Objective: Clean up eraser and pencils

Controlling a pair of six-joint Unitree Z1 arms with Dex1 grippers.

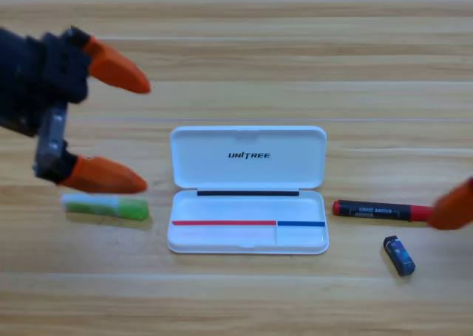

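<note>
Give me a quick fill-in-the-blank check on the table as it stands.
1. The green pencil lies on the table to the ____ of the case.
2. The left gripper hangs over the table with jaws ____.
3. The eraser lies just below the ____ pencil.
4. The case's lid stands ____.

Missing words: left; open; red; open

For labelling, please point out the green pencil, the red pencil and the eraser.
green pencil [105, 206]: high view, middle of stick.
red pencil [378, 210]: high view, black label band.
eraser [399, 255]: high view, block's centre.
</note>
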